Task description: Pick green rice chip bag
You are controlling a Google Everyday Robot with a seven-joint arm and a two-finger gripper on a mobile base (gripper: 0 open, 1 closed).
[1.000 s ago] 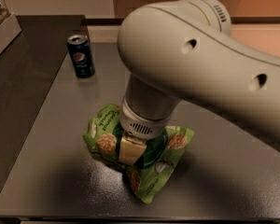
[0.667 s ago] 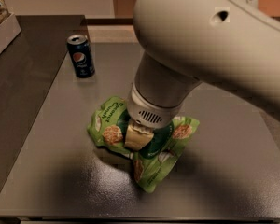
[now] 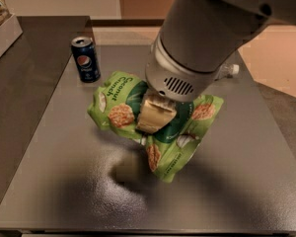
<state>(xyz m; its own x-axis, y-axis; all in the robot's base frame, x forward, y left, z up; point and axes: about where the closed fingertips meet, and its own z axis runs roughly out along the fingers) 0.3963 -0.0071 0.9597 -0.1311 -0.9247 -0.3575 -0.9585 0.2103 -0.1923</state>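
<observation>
1. Jaws pinched tight on the green rice chip bag (image 3: 187,132): the gripper (image 3: 155,117) clamps the pouch at its crumpled middle. One cream finger shows on the near face, and the other is hidden behind the bag.
2. Held over the middle of the worktop (image 3: 227,191), the bag hangs tilted and clear of the surface, its shadow lying separately toward the near-left.
3. Bare grey surface runs from the bag to the near edge and both near corners. A soda can (image 3: 86,59) stands upright by the far-left corner, well apart from the bag.
4. The robot's arm (image 3: 207,28) covers much of the far-right area. A small white tip (image 3: 232,69) peeks from behind it, and what it is cannot be told.
5. Under a second ago the pouch's lower end sat on the worktop. It has since risen with the wrist, while the can has stayed put.
</observation>
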